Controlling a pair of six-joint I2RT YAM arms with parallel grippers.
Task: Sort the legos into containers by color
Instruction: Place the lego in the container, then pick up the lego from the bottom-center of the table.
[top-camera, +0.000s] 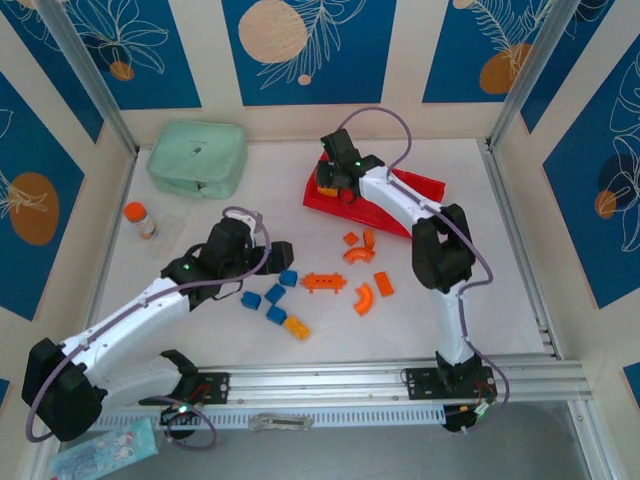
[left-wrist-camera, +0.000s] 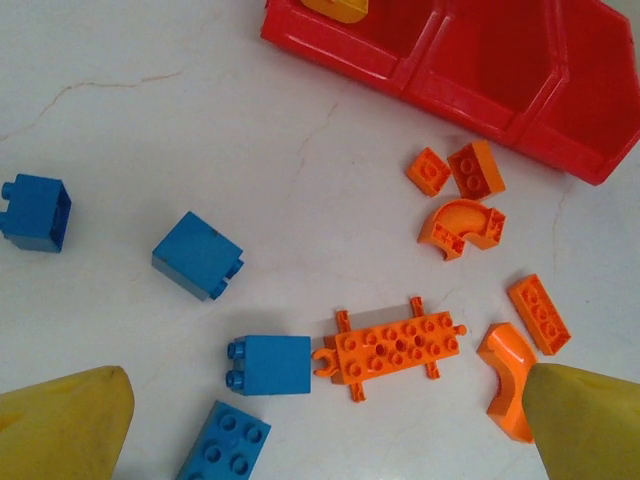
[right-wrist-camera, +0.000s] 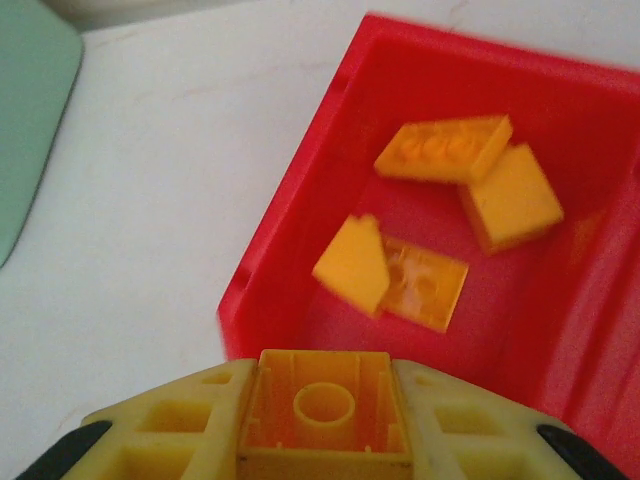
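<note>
Plate (left-wrist-camera: 395, 345) studs-up, long axis left-right

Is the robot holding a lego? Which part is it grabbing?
Yes. The right gripper pinches a yellow brick by its two opposite sides, above the red tray. The left gripper holds nothing.

Long red tray (top-camera: 425, 188) with three square compartments, lying slanted at far centre. Four yellow bricks (right-wrist-camera: 440, 150) lie jumbled in its left end compartment. One more yellow brick (right-wrist-camera: 322, 410) is gripped above it, hollow underside showing. Nearer lie loose blue bricks (top-camera: 276, 315) on the left, orange bricks (top-camera: 322, 282) and arches (top-camera: 362, 298) on the right.
</note>
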